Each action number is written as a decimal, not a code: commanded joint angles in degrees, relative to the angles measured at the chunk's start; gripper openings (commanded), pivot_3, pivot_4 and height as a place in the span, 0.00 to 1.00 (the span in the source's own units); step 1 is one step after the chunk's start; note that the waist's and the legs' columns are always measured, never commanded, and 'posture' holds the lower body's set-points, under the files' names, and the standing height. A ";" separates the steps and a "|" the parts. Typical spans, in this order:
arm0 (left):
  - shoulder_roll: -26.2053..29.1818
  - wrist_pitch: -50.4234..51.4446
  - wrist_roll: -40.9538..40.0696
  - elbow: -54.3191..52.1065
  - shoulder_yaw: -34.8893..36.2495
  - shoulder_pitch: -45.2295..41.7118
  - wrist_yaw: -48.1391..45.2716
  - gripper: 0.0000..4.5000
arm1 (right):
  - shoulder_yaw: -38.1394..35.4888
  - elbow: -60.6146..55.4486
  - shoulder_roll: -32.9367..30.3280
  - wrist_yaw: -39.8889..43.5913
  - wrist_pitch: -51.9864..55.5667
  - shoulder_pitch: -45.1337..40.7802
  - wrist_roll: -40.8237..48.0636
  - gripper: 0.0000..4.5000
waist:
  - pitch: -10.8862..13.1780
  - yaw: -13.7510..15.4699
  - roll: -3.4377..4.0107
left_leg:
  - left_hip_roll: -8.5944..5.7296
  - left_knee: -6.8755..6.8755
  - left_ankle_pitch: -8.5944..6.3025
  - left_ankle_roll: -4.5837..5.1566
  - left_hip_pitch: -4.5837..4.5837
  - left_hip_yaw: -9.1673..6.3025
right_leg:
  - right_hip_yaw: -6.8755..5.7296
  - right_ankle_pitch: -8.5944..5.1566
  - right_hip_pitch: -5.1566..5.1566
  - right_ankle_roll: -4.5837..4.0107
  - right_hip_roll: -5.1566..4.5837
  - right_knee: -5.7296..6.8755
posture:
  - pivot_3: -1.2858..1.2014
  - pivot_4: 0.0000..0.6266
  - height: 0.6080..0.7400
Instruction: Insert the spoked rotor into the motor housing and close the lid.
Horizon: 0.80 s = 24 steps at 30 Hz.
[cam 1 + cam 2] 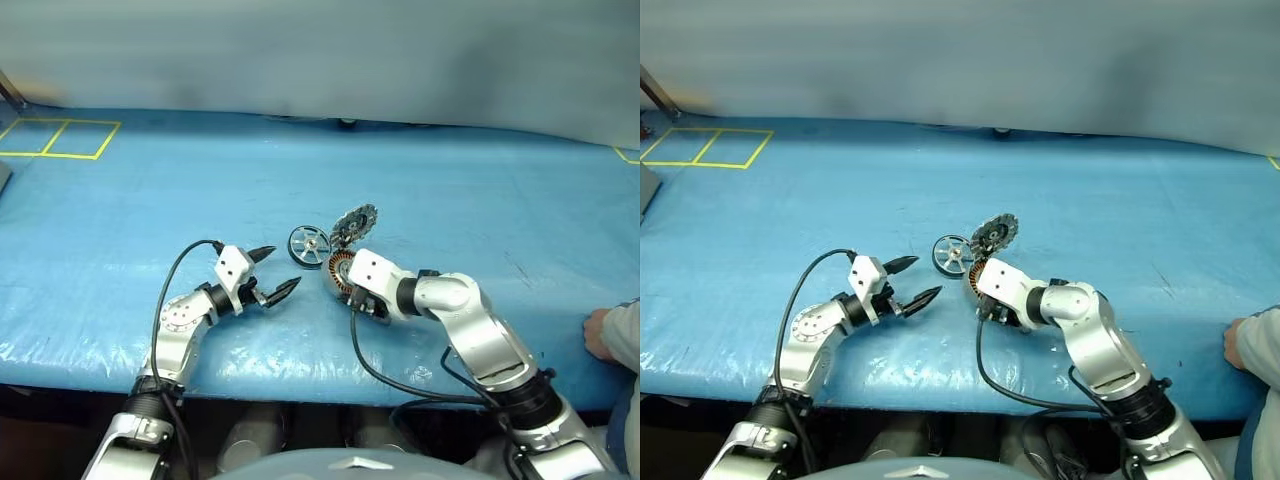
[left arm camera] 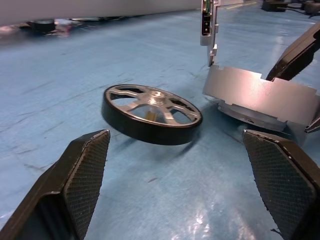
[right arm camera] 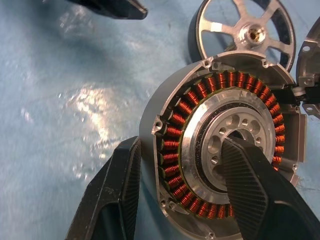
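The spoked rotor (image 1: 309,245) rests on the blue table, a silver wheel in a black rim, just ahead of my left gripper (image 1: 283,268), which is open and empty with the rotor (image 2: 152,112) in front of its fingers (image 2: 85,170). The motor housing (image 3: 225,150) is tipped up on edge, copper windings facing my right wrist. My right gripper (image 3: 182,145) is shut on it, one finger outside the wall and one in the dark centre. The lid (image 1: 354,222) stands open behind the housing (image 1: 338,270), finned face showing.
A person's hand (image 1: 600,335) rests at the table's right edge. Yellow tape squares (image 1: 60,138) mark the far left corner. The blue table sheet (image 1: 450,200) stretches wide behind the parts, and its front edge runs just under my arms.
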 commanded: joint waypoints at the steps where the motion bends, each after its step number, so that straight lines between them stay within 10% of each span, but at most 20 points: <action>1: 0.36 -0.14 0.10 -3.95 0.43 0.75 0.53 1.00 | 2.36 -0.84 2.34 -3.50 3.42 -1.05 0.27 0.46 | -0.01 -0.07 -0.01 | 0.00 0.00 0.00 0.00 0.02 0.00 | -0.01 0.00 0.01 0.00 0.00 0.00 | 0.52 0.24 1.00; 14: 0.45 1.20 0.09 -6.64 0.50 3.29 1.83 1.00 | 10.26 -5.41 -4.79 -6.14 9.21 -0.89 -1.16 0.46 | -0.03 0.24 0.00 | 0.19 -0.04 0.04 -0.13 0.04 -0.02 | -0.40 0.09 0.06 -0.15 -0.03 -0.12 | 0.52 0.24 1.00; 24: -0.01 1.71 0.30 -7.06 -0.50 3.31 1.93 1.00 | 5.01 1.98 3.62 -12.93 12.12 -1.62 2.29 0.46 | -0.16 -0.27 -0.19 | 0.35 -0.03 0.07 -0.21 0.22 0.09 | -0.60 0.22 0.20 -0.26 -0.09 -0.23 | 0.52 0.24 1.00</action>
